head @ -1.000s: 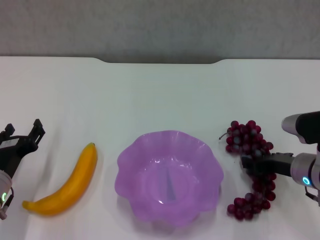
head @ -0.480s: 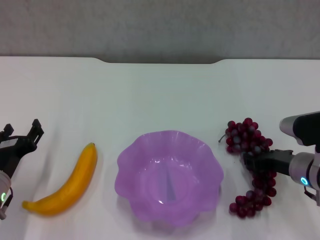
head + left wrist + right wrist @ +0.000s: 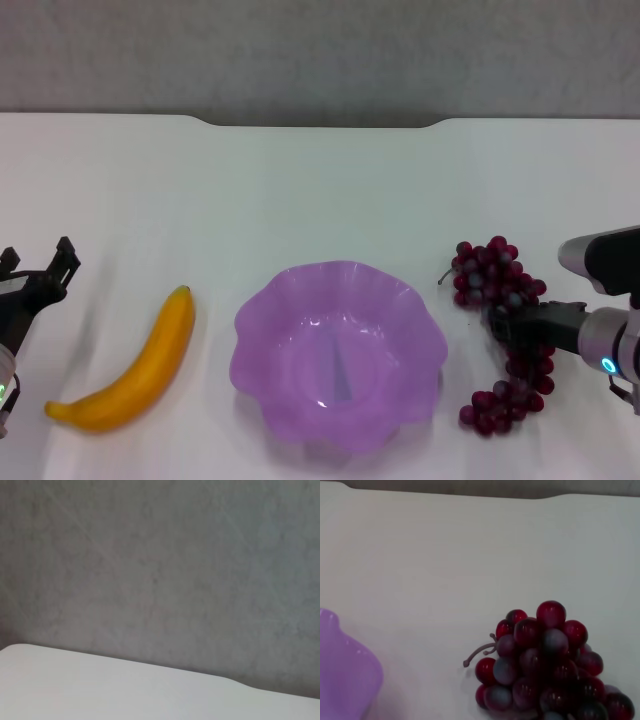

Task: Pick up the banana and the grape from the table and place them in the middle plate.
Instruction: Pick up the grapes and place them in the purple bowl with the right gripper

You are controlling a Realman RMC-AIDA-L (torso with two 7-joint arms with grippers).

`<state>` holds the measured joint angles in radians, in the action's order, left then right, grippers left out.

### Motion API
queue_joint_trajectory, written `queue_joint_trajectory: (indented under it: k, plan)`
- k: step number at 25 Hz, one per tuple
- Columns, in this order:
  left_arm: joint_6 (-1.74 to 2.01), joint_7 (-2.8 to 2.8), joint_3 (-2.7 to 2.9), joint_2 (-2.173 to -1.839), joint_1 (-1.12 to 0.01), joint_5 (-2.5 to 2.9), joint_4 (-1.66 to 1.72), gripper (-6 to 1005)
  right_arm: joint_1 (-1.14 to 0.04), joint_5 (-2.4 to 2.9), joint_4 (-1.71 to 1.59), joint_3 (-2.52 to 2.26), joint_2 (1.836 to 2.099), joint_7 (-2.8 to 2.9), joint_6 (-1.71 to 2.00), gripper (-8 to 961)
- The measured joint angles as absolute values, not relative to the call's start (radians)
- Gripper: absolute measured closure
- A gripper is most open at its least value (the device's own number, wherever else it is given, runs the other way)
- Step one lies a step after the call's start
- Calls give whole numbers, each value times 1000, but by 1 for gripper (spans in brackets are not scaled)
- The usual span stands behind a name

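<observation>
The banana (image 3: 135, 365) lies on the white table (image 3: 320, 190), left of the purple scalloped middle plate (image 3: 338, 350), which holds nothing. The grape bunch (image 3: 492, 275) lies right of the plate. My right gripper (image 3: 502, 326) reaches in from the right and is closed across the middle of the bunch. The right wrist view shows the bunch's top (image 3: 545, 665) and the plate's rim (image 3: 345, 675). My left gripper (image 3: 38, 258) is open and empty at the far left, apart from the banana.
The table's far edge has a shallow notch (image 3: 320, 122) with a grey wall behind it. The left wrist view shows only that wall (image 3: 160, 565) and a strip of table (image 3: 100, 690).
The right gripper has closed further on the bunch, and the grapes' lower cluster barely moved. The left gripper has drifted a little left.
</observation>
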<state>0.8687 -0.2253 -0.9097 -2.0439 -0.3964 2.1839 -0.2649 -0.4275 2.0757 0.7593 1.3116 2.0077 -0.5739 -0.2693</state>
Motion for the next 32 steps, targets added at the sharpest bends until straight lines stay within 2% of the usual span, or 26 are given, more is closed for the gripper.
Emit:
queue_joint_trajectory:
  k: [17,32]
  plan:
    - [868,-225,-911,-2043,-397,2183,-262,232,-419,2075,750,1295,2008,-572,-221,437]
    - [865,-220,-911,-2045,-394,2183,-262,232,-406,2038,749,1078,2009,-566,22,468]
